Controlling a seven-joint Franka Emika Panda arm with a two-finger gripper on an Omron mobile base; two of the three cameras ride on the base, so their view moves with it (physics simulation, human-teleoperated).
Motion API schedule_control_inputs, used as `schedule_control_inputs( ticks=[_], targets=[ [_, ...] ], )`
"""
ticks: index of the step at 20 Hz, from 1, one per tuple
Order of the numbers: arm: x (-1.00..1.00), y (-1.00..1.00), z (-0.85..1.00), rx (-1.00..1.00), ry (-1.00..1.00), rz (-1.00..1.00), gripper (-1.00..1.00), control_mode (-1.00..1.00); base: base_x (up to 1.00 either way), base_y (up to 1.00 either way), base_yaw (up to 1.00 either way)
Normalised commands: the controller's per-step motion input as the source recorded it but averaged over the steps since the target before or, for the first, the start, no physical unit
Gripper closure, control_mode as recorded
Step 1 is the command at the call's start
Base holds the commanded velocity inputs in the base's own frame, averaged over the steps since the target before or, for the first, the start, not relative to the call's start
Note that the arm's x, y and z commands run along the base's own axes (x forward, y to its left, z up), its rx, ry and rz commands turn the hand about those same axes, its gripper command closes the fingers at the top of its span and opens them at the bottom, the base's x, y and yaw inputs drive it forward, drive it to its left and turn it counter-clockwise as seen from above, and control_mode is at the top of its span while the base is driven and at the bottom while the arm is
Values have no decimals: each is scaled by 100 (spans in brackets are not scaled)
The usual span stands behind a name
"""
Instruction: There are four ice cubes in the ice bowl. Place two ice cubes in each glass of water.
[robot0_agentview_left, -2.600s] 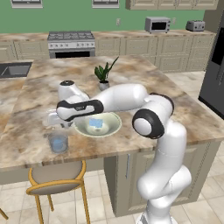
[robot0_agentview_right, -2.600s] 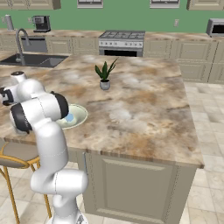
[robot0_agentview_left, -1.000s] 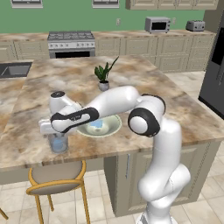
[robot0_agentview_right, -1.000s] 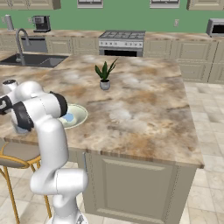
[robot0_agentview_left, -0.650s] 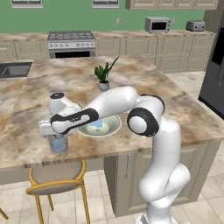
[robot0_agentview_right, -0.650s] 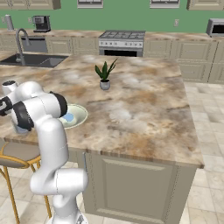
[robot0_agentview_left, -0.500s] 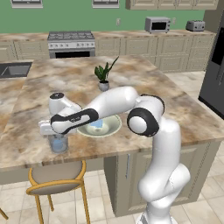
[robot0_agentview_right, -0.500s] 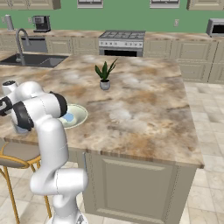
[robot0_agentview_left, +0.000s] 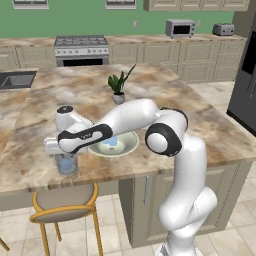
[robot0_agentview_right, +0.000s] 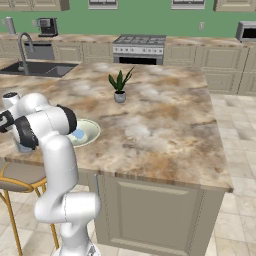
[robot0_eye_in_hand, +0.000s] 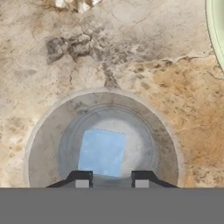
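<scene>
A clear glass of water (robot0_agentview_left: 66, 163) stands near the counter's front edge, left of the ice bowl (robot0_agentview_left: 129, 148). My gripper (robot0_agentview_left: 59, 150) hangs directly above it, fingers pointing down. In the hand view I look straight into the glass (robot0_eye_in_hand: 39, 144). A light-blue ice cube (robot0_eye_in_hand: 101, 152) lies inside, beyond my fingertips and a little off to one side. The gripper (robot0_eye_in_hand: 110, 180) is open, with nothing between its jaws. The cream bowl (robot0_agentview_right: 92, 131) holds an ice cube (robot0_agentview_right: 78, 134), also seen from the left (robot0_agentview_left: 111, 145). The glass (robot0_agentview_right: 22, 148) is partly hidden by my arm.
A small potted plant (robot0_agentview_left: 118, 90) stands behind the bowl, mid-counter. A yellow-framed stool (robot0_agentview_left: 62, 205) sits below the counter edge under the glass. A sink (robot0_agentview_right: 40, 68) lies at the far left. The bowl's rim (robot0_eye_in_hand: 216, 26) is close beside the glass.
The arm swung left from beside the bowl to over the glass and sank lower. Over the last second it has hardly moved.
</scene>
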Motion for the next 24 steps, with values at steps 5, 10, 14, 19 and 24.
schedule_control_inputs(
  ticks=[5, 10, 14, 19, 24],
  targets=[
    [0, 0, 0, 0, 0, -1, -100, -100, 0, 0, 0],
    [0, 0, 10, 0, 0, -1, -100, -100, 0, 0, 0],
    [0, 0, 26, 0, 0, -1, -100, -100, 0, 0, 0],
    [0, 0, 24, 0, 0, -1, -100, -100, 0, 0, 0],
    [0, 1, 1, 0, 0, -1, 100, -100, 0, 0, 0]
  ],
)
